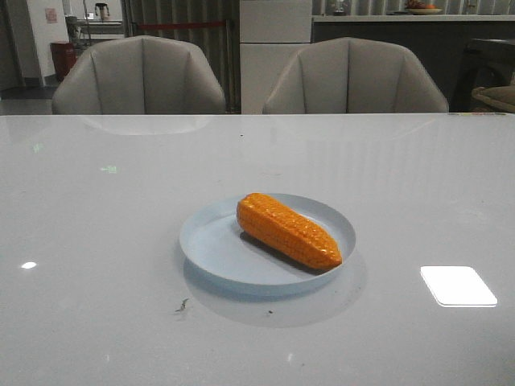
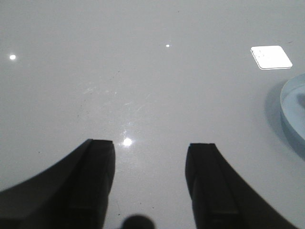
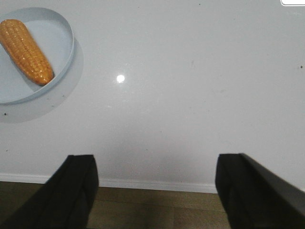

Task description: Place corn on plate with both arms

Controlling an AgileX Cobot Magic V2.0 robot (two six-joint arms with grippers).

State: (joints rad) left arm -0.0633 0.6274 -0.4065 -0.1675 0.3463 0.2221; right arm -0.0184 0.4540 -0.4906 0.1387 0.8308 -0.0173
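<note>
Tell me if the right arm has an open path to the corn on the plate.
Probably yes. The right end effector is open and empty near the table edge, and only bare table lies between it and the corn on the plate.

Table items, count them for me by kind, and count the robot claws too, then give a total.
Orange bumpy toy corn cob: 1
Round pale blue shallow plate: 1
Black robot claws, both open and holding nothing: 2 (left claw, right claw)
Total: 4
</note>
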